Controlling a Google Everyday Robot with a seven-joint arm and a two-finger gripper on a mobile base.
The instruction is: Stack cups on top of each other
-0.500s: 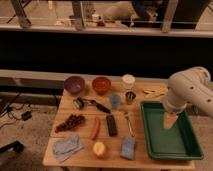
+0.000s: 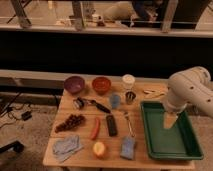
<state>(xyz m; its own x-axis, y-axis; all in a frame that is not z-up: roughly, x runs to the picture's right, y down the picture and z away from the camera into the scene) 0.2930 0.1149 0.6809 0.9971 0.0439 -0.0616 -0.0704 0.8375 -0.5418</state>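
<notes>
Camera view. The gripper (image 2: pixel 169 121) hangs over the green tray (image 2: pixel 175 141), jaws released and holding nothing. The metal cup (image 2: pixel 130 97) and the blue cup (image 2: pixel 115 101) stand just beside each other on the table, left of the tray and well apart from the gripper. Change from a moment earlier: arm barely shifted, cups unmoved. Finding: stacking not begun; first grasp outstanding.

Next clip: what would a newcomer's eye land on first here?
First, the big pale robot arm on the right, its claw hanging over the green tray at the right end of the table. Then the purple bowl and orange bowl side by side at the back, with a pale blue cup and a metal cup just in front of a white cup.
</notes>
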